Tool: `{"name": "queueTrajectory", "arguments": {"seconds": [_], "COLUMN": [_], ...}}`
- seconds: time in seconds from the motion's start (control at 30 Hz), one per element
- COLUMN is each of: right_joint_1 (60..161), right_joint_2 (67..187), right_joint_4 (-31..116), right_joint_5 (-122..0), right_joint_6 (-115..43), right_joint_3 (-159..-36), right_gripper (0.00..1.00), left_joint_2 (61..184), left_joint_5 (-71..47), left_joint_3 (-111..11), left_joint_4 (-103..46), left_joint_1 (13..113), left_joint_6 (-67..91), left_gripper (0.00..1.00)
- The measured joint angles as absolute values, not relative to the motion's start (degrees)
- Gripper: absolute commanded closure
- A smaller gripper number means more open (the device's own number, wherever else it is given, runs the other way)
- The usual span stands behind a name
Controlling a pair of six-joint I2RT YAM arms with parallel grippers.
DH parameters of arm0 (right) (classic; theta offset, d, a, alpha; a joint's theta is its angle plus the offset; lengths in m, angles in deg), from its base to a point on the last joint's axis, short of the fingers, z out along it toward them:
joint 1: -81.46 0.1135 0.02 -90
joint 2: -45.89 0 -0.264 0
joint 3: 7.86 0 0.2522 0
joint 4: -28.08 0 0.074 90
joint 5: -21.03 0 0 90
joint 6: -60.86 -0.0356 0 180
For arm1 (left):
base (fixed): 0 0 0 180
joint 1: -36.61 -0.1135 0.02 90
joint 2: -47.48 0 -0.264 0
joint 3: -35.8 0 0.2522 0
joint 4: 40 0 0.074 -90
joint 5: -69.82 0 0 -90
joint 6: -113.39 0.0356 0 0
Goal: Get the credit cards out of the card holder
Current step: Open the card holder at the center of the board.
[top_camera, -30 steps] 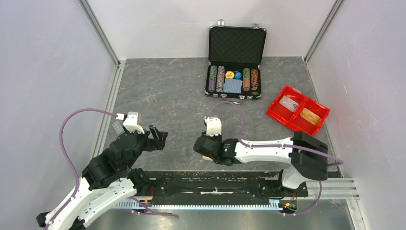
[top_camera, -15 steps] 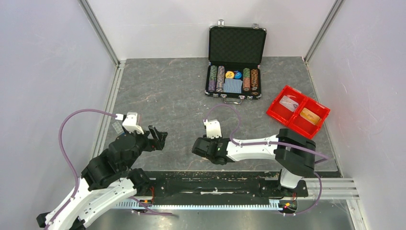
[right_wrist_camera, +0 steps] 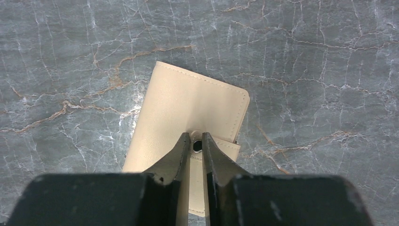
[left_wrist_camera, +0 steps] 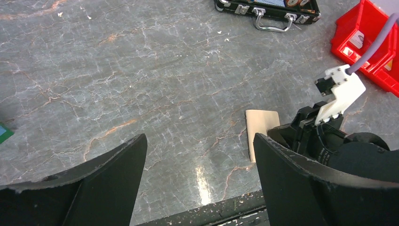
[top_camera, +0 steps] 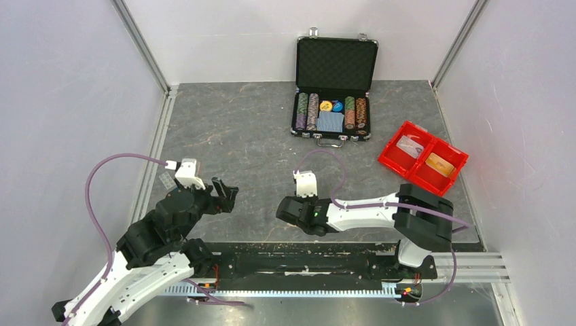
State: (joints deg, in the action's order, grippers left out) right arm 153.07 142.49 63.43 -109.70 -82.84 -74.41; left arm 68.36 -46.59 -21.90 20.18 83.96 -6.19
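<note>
Tabletop (top_camera: 238,129): grey marbled slab that fills the middle of the top view.
Left tool (left_wrist_camera: 197,146): fingers wide apart and empty, hanging low left in the top view.
Right tool (right_wrist_camera: 196,139): fingers almost together, tips either side of the snap. I can't tell whether they truly pinch it.
Card holder (right_wrist_camera: 188,108), handling: looks light, soft and floppy, and likely to skid on the slab. Best taken by the tab or a free edge.
Card holder, look: tan, stitched and folded, lying flat at the centre of the right wrist view.
Credit cards: out of sight, they seem to be still inside the closed card holder.
Snap tab (right_wrist_camera: 228,149): short strap with a metal stud.
</note>
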Motion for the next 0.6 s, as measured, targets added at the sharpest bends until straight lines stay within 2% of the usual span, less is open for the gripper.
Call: {"name": "queueTrajectory", "arguments": {"seconds": [0.1,0.37,0.6], "right_joint_1": [153.05,152.92,152.53], "right_joint_2": [140.50,136.69,127.36], "right_joint_4": [60.70,54.16,44.02], "right_joint_5": [-109.87,-109.11,-104.54], "right_joint_6": [-82.51,-81.15,-76.65], "right_joint_3": [-71.94,-66.70,-56.18], "right_gripper": [1.00,1.00,1.00], "left_joint_2": [68.80,70.57,76.25], "left_joint_5": [-46.55,-45.54,-39.51], "left_joint_3": [-21.90,-21.90,-21.66], "left_joint_4": [20.18,20.16,19.09], "left_joint_1": [83.96,83.96,83.96], "left_joint_6": [-6.19,-6.19,-6.56], "left_gripper": [0.10,0.09,0.09]}}
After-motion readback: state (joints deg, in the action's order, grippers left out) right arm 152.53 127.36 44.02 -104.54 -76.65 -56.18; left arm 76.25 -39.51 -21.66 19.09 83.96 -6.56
